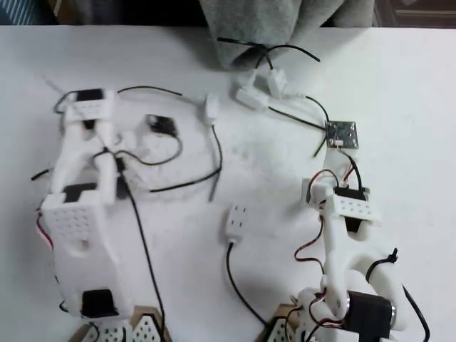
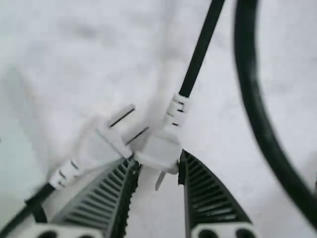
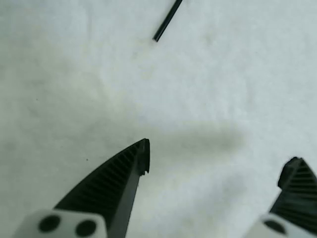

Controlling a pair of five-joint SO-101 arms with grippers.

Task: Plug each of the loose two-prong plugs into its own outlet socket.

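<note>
Gripping one plug (image 2: 158, 148), left end effector (image 2: 157, 164), second plug (image 2: 110, 135) beside, one socket (image 1: 236, 219)

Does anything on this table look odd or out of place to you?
Yes: a grey cloth drapes over the table's far edge.

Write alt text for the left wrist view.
The left gripper grips a white two-prong plug by its body, its black cord running away. A second plug lies close beside it on the white table, and a thick black cable curves alongside.
</note>
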